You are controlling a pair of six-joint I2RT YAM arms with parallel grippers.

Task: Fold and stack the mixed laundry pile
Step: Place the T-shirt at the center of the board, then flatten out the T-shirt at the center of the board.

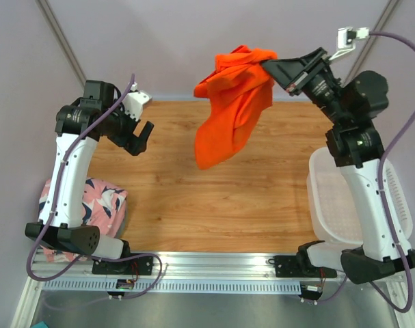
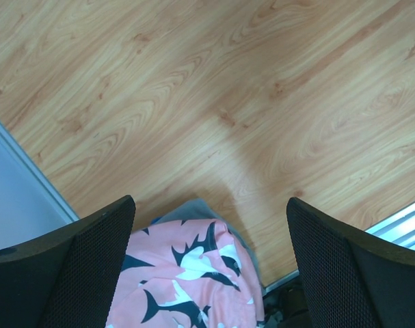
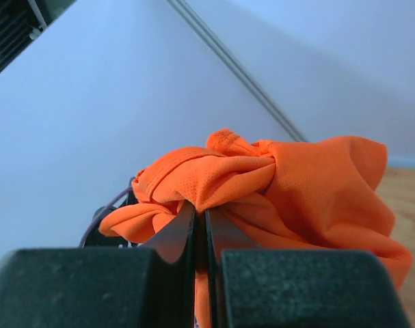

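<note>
White-shelled arms [image 1: 65,174], lilac cables [image 1: 29,260], black left hand [image 1: 140,139] and right hand [image 1: 267,65].

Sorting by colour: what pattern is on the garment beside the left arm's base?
The garment is pink with a dark-and-white print, clearest in the left wrist view.

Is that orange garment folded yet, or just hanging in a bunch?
Not folded: the orange garment hangs crumpled in the air, one bunched end pinched in the right gripper, its loose tail dangling above the wooden table.
</note>
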